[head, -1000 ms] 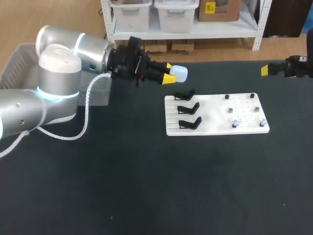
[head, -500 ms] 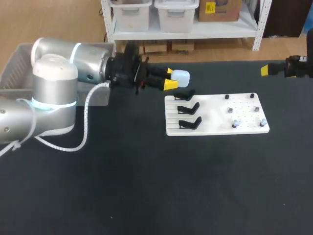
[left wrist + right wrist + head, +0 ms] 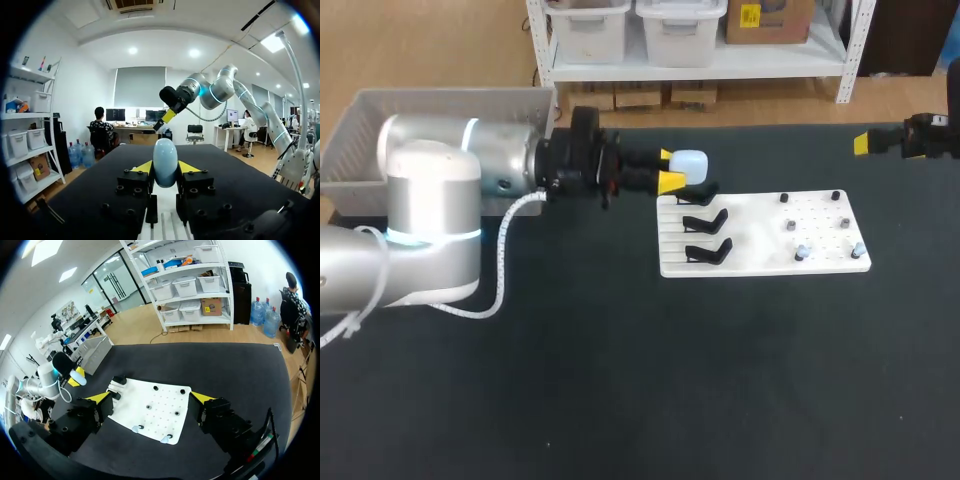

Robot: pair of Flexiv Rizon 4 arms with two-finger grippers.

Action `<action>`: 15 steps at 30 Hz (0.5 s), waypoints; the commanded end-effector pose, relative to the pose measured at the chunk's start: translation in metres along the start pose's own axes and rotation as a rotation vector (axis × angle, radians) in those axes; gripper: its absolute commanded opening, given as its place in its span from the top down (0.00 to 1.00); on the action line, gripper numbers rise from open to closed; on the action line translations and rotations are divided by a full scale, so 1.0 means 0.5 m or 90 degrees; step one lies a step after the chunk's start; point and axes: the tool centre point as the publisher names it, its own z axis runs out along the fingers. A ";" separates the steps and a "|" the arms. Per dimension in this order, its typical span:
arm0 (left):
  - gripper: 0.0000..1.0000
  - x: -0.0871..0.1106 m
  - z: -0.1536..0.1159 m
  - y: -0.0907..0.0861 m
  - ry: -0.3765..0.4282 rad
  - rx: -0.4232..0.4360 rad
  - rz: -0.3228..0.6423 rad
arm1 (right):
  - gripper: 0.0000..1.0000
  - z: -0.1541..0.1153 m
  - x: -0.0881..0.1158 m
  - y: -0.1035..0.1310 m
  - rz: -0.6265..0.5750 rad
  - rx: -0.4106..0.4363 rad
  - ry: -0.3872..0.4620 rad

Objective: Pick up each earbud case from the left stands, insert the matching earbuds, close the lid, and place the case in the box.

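Head camera high above the table (image 3: 620, 380); wrist cameras facing each other across it; white board (image 3: 760, 240) in all.

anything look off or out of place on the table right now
Nothing stands out. The left pincer grips the pale earbud case squarely, over the edge of the white board, whose three black stands sit in a tidy row, all empty.

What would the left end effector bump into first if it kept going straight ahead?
Carrying the earbud case, it'd likely meet the right end effector first, far ahead; depth is unclear.
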 end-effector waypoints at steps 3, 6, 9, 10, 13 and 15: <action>1.00 0.007 0.007 -0.006 -0.008 -0.037 0.001 | 0.00 -0.001 0.000 0.001 0.000 0.001 0.000; 1.00 0.008 0.009 -0.006 -0.014 -0.026 0.006 | 0.00 -0.001 0.000 0.001 0.000 0.001 0.000; 1.00 0.008 0.011 -0.005 -0.016 -0.019 0.010 | 0.00 -0.001 0.000 0.001 0.000 0.001 0.000; 1.00 0.008 0.011 -0.005 -0.016 -0.019 0.010 | 0.00 -0.002 0.000 0.006 -0.008 -0.006 0.000; 1.00 0.008 0.011 -0.005 -0.016 -0.019 0.010 | 0.00 -0.012 0.002 0.032 -0.048 -0.009 0.003; 1.00 0.008 0.011 -0.005 -0.016 -0.019 0.010 | 0.00 -0.020 0.004 0.056 -0.076 -0.021 0.006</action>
